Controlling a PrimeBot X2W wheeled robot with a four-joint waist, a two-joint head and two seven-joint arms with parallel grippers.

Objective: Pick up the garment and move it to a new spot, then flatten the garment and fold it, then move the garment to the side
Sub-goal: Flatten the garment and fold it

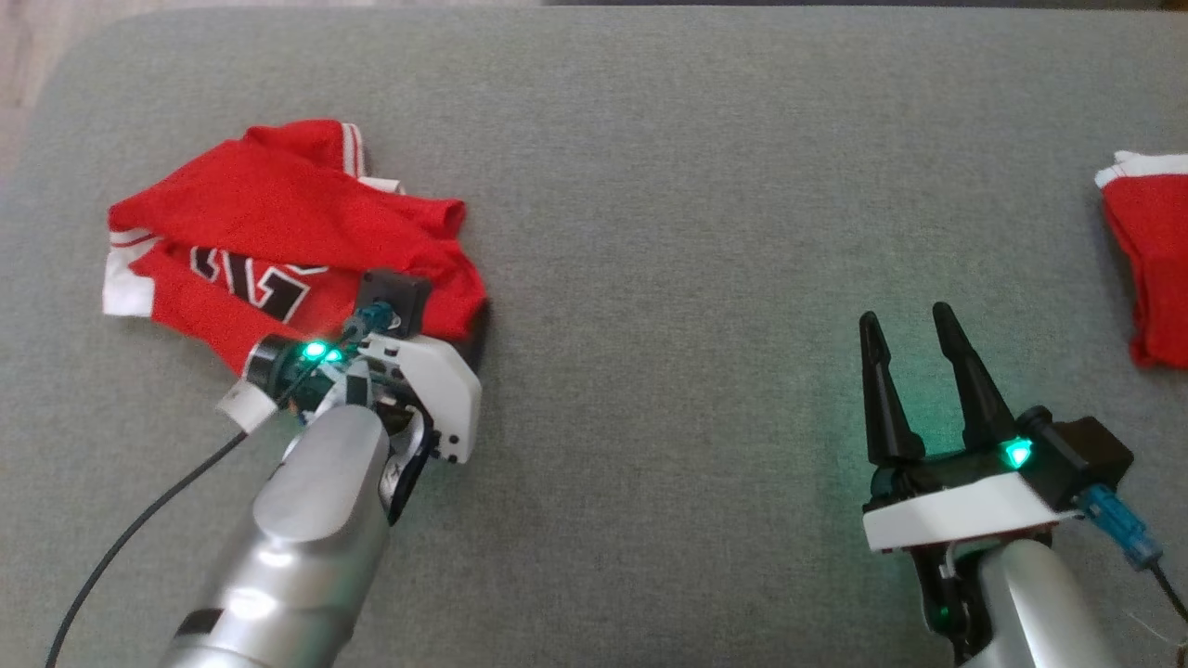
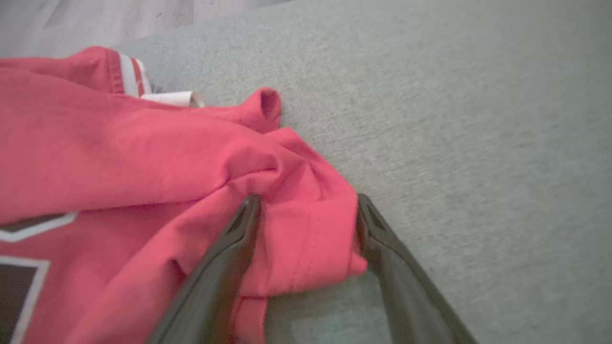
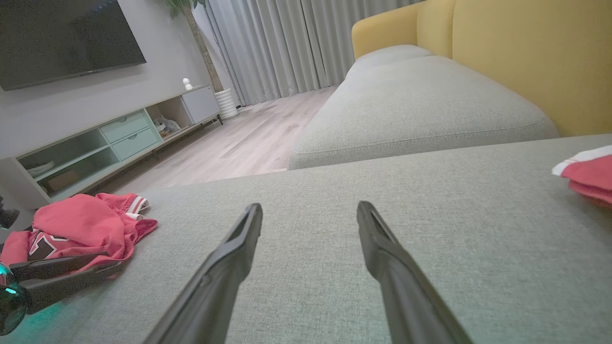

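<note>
A crumpled red garment (image 1: 278,232) with white trim and black lettering lies on the left of the grey cushion (image 1: 696,186). My left gripper (image 2: 308,198) is open at the garment's near right edge, its two fingers straddling a raised fold of the red cloth (image 2: 296,224). In the head view the left wrist (image 1: 408,371) covers those fingers. The right wrist view shows the same garment (image 3: 81,224) at the far left, with the left gripper (image 3: 114,265) low against it. My right gripper (image 1: 905,315) (image 3: 310,206) hovers open over bare cushion at the lower right, holding nothing.
A second red and white cloth (image 1: 1151,269) (image 3: 585,174) lies at the cushion's right edge. Beyond the cushion stand another grey seat (image 3: 420,105), a yellow backrest (image 3: 526,57), wooden floor (image 3: 239,143) and a low TV cabinet (image 3: 95,143). A black cable (image 1: 130,538) trails from the left arm.
</note>
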